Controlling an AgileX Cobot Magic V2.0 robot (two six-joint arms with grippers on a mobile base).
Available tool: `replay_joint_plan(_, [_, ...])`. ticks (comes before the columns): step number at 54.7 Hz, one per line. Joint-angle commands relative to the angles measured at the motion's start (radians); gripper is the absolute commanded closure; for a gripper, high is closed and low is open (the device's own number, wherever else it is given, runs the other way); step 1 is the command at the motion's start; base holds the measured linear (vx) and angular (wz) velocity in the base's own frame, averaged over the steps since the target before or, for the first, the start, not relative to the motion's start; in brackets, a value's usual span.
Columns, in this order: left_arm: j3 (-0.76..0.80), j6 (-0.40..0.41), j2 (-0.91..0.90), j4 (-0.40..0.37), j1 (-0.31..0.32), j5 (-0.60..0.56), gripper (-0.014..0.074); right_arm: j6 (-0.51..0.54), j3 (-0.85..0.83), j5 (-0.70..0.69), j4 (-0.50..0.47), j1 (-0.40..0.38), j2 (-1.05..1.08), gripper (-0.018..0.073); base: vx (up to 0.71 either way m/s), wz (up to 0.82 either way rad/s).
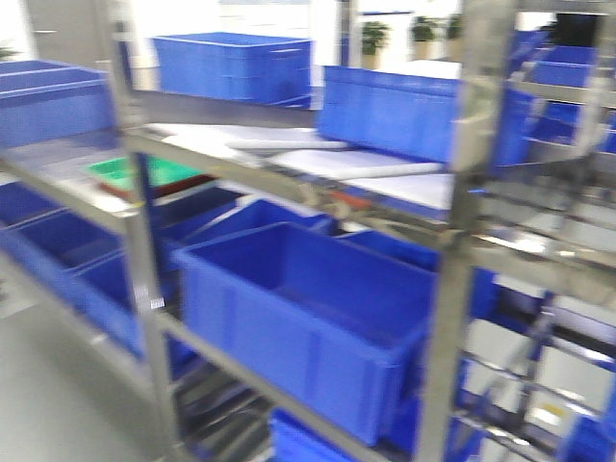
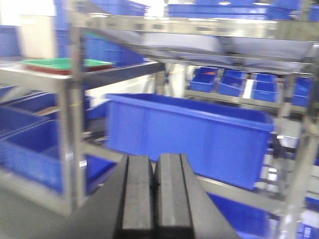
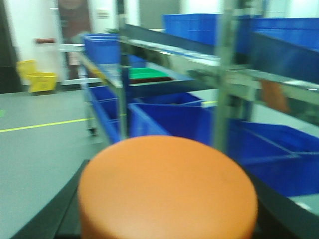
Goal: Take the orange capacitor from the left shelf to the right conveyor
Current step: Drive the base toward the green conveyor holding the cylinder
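Clamping the capacitor (image 3: 167, 184), the right gripper (image 3: 168, 226) hangs beside the shelf (image 3: 279, 82); the left gripper (image 2: 154, 199) is closed and empty. A fast swing could knock the capacitor against a post (image 3: 222, 74) or loosen it.

a yellow line (image 3: 45, 125) crosses the grey floor (image 3: 40, 164), with yellow bins (image 3: 37, 79) by a white wall (image 3: 30, 25) and potted plants (image 1: 373, 38).

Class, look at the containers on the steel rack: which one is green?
The shallow green tray with a reddish rim, on an upper level at the front view's left. The bins around it are deep and blue.
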State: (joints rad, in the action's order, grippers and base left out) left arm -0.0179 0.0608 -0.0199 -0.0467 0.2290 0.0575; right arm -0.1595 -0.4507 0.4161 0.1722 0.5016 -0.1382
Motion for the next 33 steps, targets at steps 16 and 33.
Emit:
replay_joint_plan(16, [0.03, 0.006, -0.004, -0.005, 0.008, -0.081, 0.0603, 0.001, -0.025, -0.09, 0.016, -0.001, -0.011, 0.0566, -0.15, 0.69])
replay_joint_plan(33, [0.03, 0.006, -0.004, -0.005, 0.008, -0.081, 0.0603, 0.001, -0.025, -0.09, 0.016, -0.001, -0.011, 0.0566, -0.05, 0.66])
